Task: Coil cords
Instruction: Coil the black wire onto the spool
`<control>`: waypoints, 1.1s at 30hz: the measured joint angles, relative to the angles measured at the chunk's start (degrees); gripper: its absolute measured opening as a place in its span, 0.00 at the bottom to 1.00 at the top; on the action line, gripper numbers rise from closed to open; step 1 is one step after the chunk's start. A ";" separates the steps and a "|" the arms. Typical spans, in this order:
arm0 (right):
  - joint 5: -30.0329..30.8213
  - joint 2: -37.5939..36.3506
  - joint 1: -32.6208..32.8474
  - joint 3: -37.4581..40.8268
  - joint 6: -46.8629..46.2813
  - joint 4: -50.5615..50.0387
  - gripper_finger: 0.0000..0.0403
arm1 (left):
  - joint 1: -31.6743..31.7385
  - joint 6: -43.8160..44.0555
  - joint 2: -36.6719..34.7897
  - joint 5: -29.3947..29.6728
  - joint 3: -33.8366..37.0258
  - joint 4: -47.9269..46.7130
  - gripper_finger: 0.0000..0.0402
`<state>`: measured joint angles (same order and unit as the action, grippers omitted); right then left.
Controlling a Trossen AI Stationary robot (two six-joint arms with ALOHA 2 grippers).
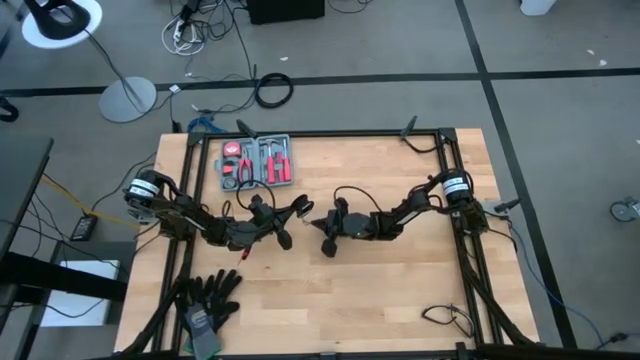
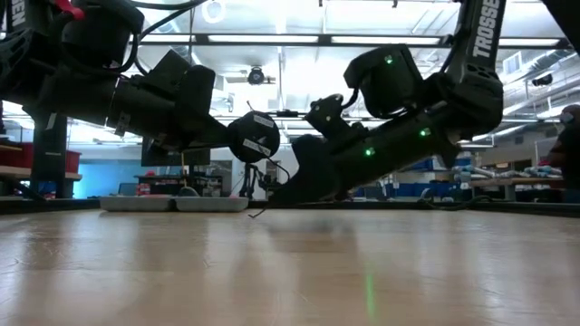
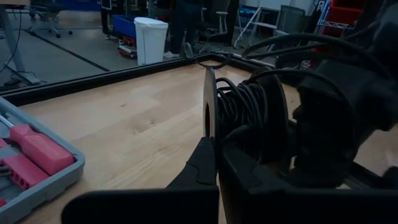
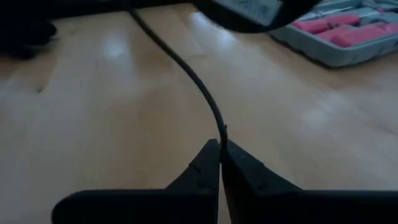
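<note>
The left gripper (image 3: 216,158) is closed on a small spool (image 3: 245,118) held up off the wooden table (image 1: 400,290) near its middle. Many turns of the thin black cord (image 4: 199,87) already sit wound between the spool's flanges, so much of the coiling looks done. The right gripper (image 4: 219,155), just beside the spool and facing it, has its fingers pinched together on a free stretch of the cord, which runs from its tips back toward the spool. How much loose cord is left is hard to judge; the high view shows only a short strand between the two grippers. The remaining length still has to be wrapped on. A grey tool case (image 1: 256,163) lies behind the arms, gloves (image 1: 207,300) at the front left.
</note>
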<state>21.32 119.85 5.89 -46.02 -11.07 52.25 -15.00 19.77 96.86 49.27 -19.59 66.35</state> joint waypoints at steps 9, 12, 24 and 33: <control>-2.11 0.02 1.11 -1.00 -0.88 -0.31 0.01 | 0.00 0.00 0.00 -0.02 0.00 0.04 0.00; -4.18 0.02 1.15 -3.98 -0.86 -2.79 0.01 | 0.00 0.02 0.00 -0.02 0.00 0.38 0.00; -4.89 -0.86 -1.89 -14.98 -4.30 -34.21 0.00 | 0.00 -4.15 0.02 -4.05 0.00 8.50 0.00; 2.09 -4.69 -1.91 -14.79 -7.67 -46.63 0.00 | -0.01 -4.64 0.02 -9.32 0.02 11.08 0.00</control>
<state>23.41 115.16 3.99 -60.81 -18.74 5.63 -15.01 15.13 96.88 39.95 -19.57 77.43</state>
